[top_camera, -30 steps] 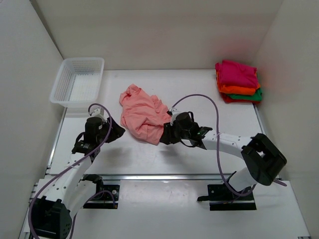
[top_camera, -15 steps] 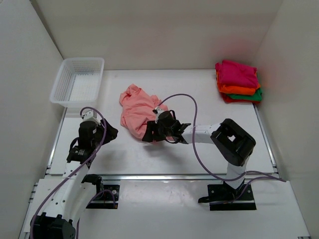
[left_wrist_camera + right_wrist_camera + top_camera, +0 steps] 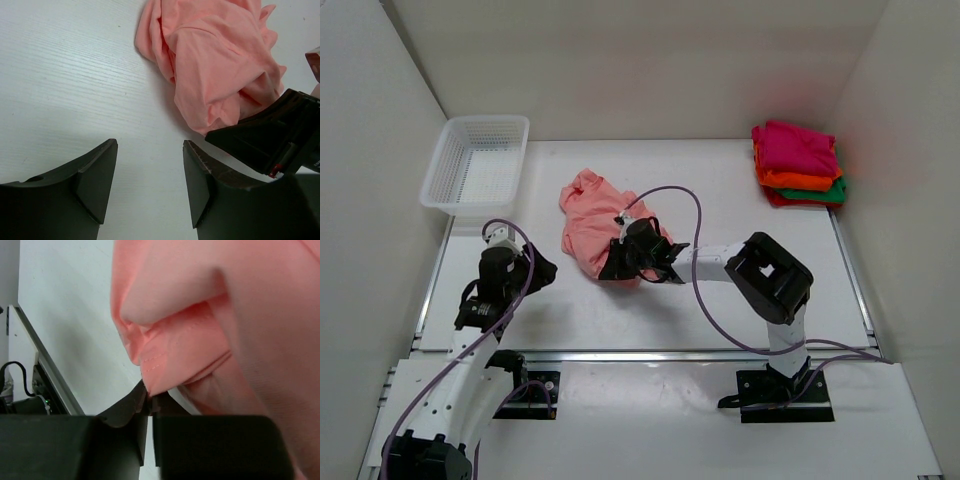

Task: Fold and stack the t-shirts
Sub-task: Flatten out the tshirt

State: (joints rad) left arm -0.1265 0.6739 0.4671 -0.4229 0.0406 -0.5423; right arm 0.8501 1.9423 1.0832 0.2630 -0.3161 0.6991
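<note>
A crumpled salmon-pink t-shirt (image 3: 592, 215) lies on the white table left of centre; it also shows in the left wrist view (image 3: 215, 65) and fills the right wrist view (image 3: 225, 315). My right gripper (image 3: 617, 268) is at the shirt's near edge, shut on a hem fold (image 3: 160, 377). My left gripper (image 3: 542, 268) is open and empty, low over bare table left of the shirt. A folded stack sits at the far right: magenta t-shirt (image 3: 795, 147) on top, orange (image 3: 798, 181) below, green (image 3: 830, 193) under that.
A white plastic mesh basket (image 3: 477, 165) stands at the far left corner. White walls enclose the table on three sides. Purple cables loop from both arms. The right arm's black gripper body (image 3: 270, 135) shows in the left wrist view.
My right gripper has moved left along the shirt's near edge, and the arm has folded in. My left gripper has pulled back toward the near left.
</note>
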